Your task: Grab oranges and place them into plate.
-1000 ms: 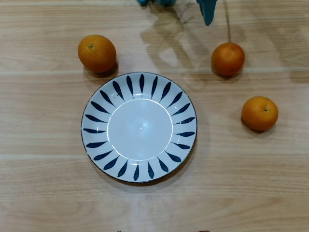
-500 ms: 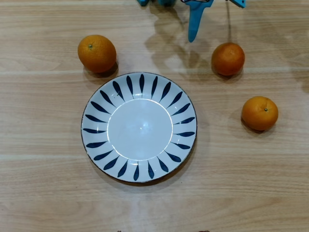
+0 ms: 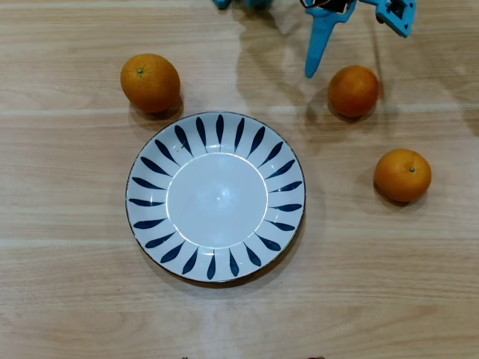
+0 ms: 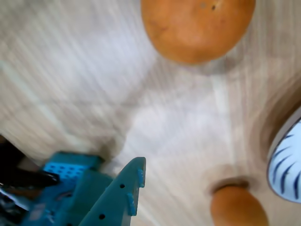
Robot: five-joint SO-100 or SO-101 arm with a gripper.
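In the overhead view the white plate with dark blue leaf strokes [image 3: 215,197] lies empty near the middle of the pale wooden table [image 3: 67,299]. Three oranges sit on the table around it, none touching it: the larger orange [image 3: 150,82] just off its upper-left rim, the upper-right orange [image 3: 353,91] further off, and the right-hand orange [image 3: 403,175] apart to the right of the plate. The blue claw [image 3: 350,46] reaches in from the top edge, spread open and holding nothing; one long finger [image 3: 320,45] points down just left of the upper-right orange. The blurred wrist view shows a teal finger [image 4: 123,197] at the bottom, an orange at the top, another at the lower edge, and the plate's rim at right.
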